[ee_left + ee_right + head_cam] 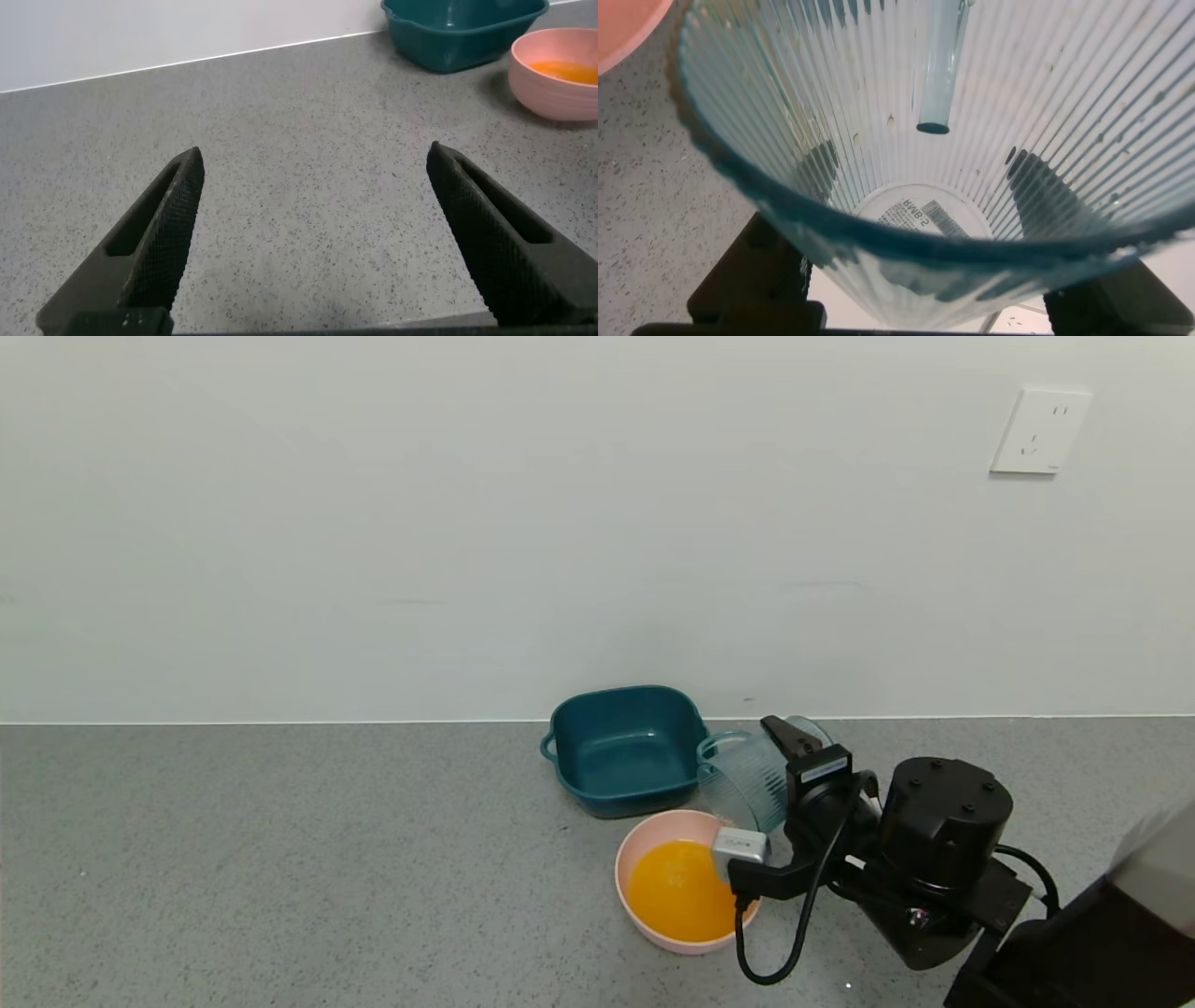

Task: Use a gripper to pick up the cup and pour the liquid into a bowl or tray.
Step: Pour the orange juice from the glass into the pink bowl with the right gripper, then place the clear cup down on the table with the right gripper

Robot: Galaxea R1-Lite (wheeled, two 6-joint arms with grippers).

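My right gripper (782, 758) is shut on the cup (747, 779), a ribbed translucent blue-green tumbler. It holds the cup tipped on its side, mouth toward the pink bowl (644, 840) and just above its far right rim. The cup looks empty inside in the right wrist view (924, 177), with both black fingers (817, 168) showing through its wall. The orange liquid (677, 889) lies in the pink bowl. My left gripper (313, 177) is open and empty over bare counter, far from the bowl (561, 89); it does not show in the head view.
A dark teal square basin (624, 747) stands empty behind the pink bowl, near the wall; it also shows in the left wrist view (462, 33). The grey speckled counter stretches wide to the left. A white wall socket (1039, 431) is high on the right.
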